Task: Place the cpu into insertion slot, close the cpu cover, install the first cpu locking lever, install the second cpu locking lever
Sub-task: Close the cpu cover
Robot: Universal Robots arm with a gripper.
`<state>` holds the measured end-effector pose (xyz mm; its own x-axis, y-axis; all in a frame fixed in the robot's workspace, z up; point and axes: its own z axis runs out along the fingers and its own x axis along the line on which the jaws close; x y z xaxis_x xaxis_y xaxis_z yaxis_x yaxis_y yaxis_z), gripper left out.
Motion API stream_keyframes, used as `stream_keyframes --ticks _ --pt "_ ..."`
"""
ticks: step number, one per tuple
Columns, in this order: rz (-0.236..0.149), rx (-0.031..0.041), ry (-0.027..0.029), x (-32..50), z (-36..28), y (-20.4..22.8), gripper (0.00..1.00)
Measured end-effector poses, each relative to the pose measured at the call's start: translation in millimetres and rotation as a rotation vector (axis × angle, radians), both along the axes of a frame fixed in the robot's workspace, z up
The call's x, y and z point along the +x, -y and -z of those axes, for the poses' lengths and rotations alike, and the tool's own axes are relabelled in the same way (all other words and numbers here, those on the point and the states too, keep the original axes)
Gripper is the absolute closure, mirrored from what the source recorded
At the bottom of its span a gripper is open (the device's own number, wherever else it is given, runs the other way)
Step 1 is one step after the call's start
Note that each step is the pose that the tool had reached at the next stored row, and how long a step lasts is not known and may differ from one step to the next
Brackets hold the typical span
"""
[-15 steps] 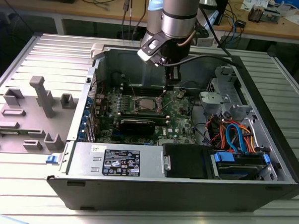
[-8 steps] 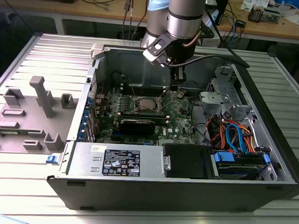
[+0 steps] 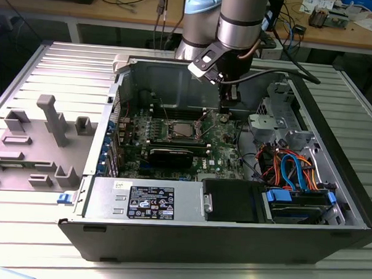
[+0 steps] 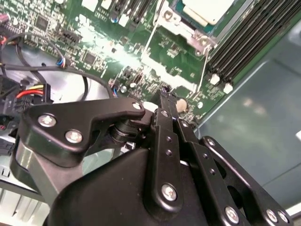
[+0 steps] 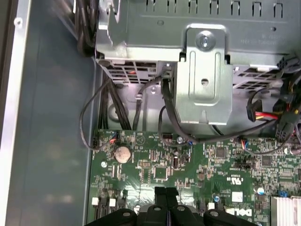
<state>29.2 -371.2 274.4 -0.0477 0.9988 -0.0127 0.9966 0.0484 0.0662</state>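
Pincer (image 4: 162, 94): fingers pressed together in both wrist views, no gap between the tips, nothing held. In the exterior view it (image 3: 226, 109) hangs tip-down inside the open computer case (image 3: 332, 183), low over the green circuit board (image 3: 225, 155).

Second wrist view: just past the tips, two thin wire levers (image 4: 149, 37) run out from the socket toward the pincer. As far as shows, the tips touch neither. Beyond them the cpu (image 4: 207, 9) sits in the insertion slot, its pale metal top showing through the window of the cpu cover (image 4: 188, 32). Whether the cover is latched I cannot tell. Long memory slots (image 4: 244, 42) lie beside the socket, then the case's blue-grey wall (image 4: 254, 122).

First wrist view faces the other way: closed fingertips (image 5: 160, 193) over the board, a coin cell (image 5: 122, 153) ahead, then black cables (image 5: 164, 108) looping up to a metal drive bracket (image 5: 203, 75).

Exterior view: insertion slot (image 3: 178, 131) near the pincer, toward the exterior view's left, with open room above the board between them. The drive cage (image 3: 279, 125) crowds the pincer's other side.
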Motion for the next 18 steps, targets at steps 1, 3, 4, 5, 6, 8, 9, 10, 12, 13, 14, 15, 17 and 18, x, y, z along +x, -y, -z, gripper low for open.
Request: stream_keyframes --ticks 1,3,4,5,6,8,9,10,12,13,14,15,17,18 --pt "0.000 0.0001 0.0000 0.8 0.0 0.0 0.89" --pt "0.000 0.0001 0.0001 1.2 0.0 0.0 0.89" --pt "0.000 -0.0001 0.0000 1.2 0.1 0.1 0.89" --pt "0.000 0.0002 -0.0001 1.3 0.8 0.1 0.89" --pt "0.000 0.0000 -0.0002 1.4 3.0 0.0 0.89" --pt "0.000 0.0000 -0.0005 1.8 6.0 0.0 0.89" --pt "0.000 0.0001 -0.0007 1.9 7.9 0.0 0.89" --pt "0.000 0.0001 -0.0013 2.1 11.9 0.0 0.89" --pt "0.000 0.0001 -0.0021 2.1 15.3 0.0 0.89" --pt "0.001 0.0000 -0.0026 2.1 17.5 0.0 0.89" --pt "0.001 0.0001 -0.0029 2.1 19.1 0.0 0.89" --pt "0.001 0.0000 -0.0029 2.1 19.6 0.0 0.89" --pt "0.001 -0.0002 -0.0030 2.1 19.9 0.1 0.89" --pt "0.001 0.0000 -0.0030 1.8 20.0 0.0 0.89"
